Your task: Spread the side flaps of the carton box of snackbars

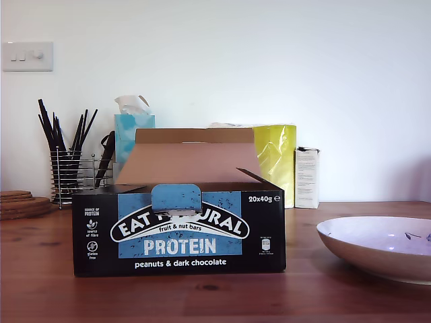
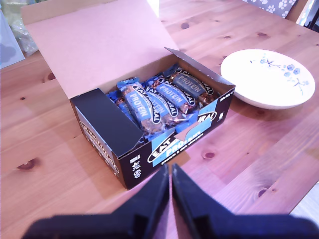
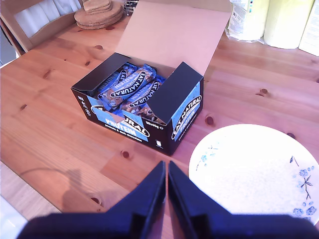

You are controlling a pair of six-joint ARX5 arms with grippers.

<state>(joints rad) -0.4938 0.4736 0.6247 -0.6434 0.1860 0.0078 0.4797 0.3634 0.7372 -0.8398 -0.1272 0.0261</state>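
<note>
The carton box of snackbars (image 1: 178, 232) stands mid-table with its wide brown lid flap (image 1: 188, 158) raised at the back. Both side flaps lean inward over the blue-wrapped bars (image 2: 159, 102). One side flap (image 1: 108, 190) is on the exterior view's left and shows close up as a black side flap (image 2: 107, 124) in the first wrist view. The other side flap (image 1: 262, 182) is on the exterior view's right and is the near side flap (image 3: 172, 92) in the second wrist view. My first gripper (image 2: 169, 170) is shut and empty, short of the box (image 2: 179, 144). My second gripper (image 3: 166, 167) is also shut and empty, short of the box (image 3: 122, 127). Neither arm appears in the exterior view.
A white plate (image 1: 377, 245) sits at the exterior view's right, close to my second gripper as the plate (image 3: 254, 174). Behind the box stand a wire holder of black sticks (image 1: 67, 168), a teal tissue box (image 1: 133, 134), a yellow bag (image 1: 276, 158) and a white carton (image 1: 307, 177). Wooden coasters (image 1: 20, 202) lie at the far left.
</note>
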